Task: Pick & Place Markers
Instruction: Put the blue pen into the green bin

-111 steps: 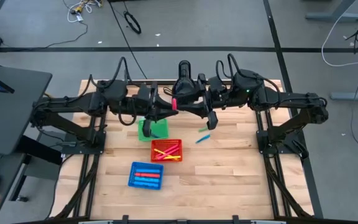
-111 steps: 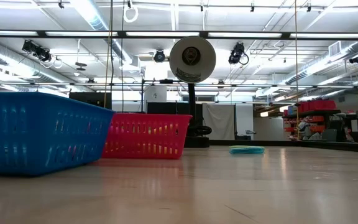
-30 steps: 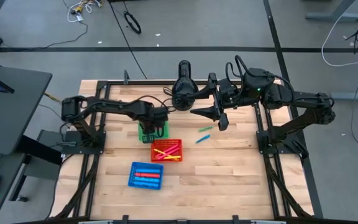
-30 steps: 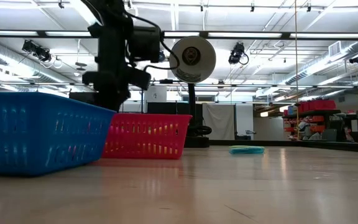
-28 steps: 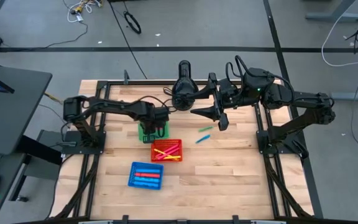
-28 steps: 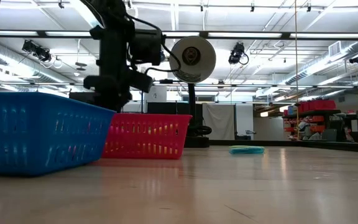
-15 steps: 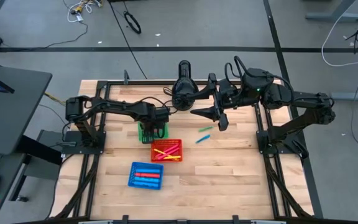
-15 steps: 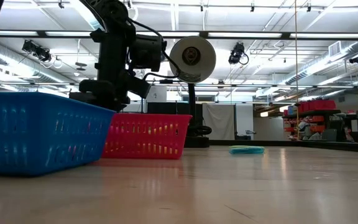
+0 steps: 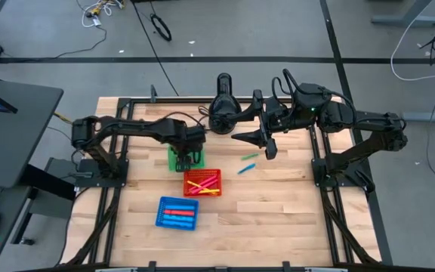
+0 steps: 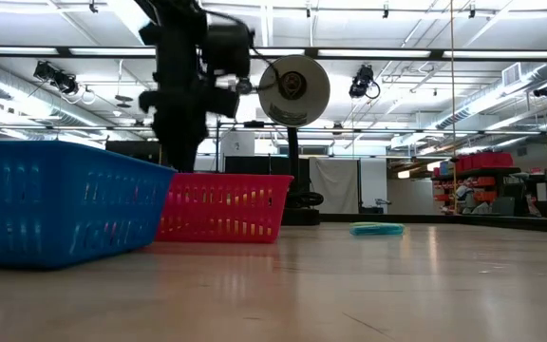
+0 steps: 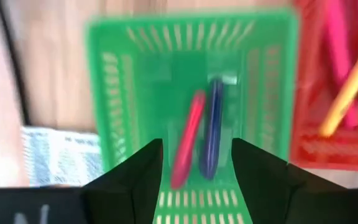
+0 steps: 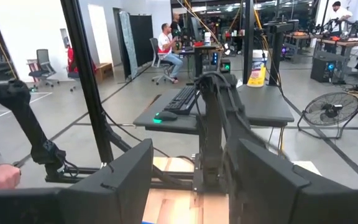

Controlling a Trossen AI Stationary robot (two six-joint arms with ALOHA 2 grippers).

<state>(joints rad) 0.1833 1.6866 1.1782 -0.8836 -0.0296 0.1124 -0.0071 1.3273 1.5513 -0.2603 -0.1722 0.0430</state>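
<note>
Inside green basket: pink marker beside blue marker, flat on floor. Left gripper above them, fingers apart, empty. Right gripper aloft mid-table, fingers spread, empty. Two markers loose on table. Wrist view blurred.

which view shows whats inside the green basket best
The left wrist view: the green basket fills it, with a pink marker and a blue marker lying inside. In the high view the left gripper mostly covers it; the low and right wrist views miss it.
</note>
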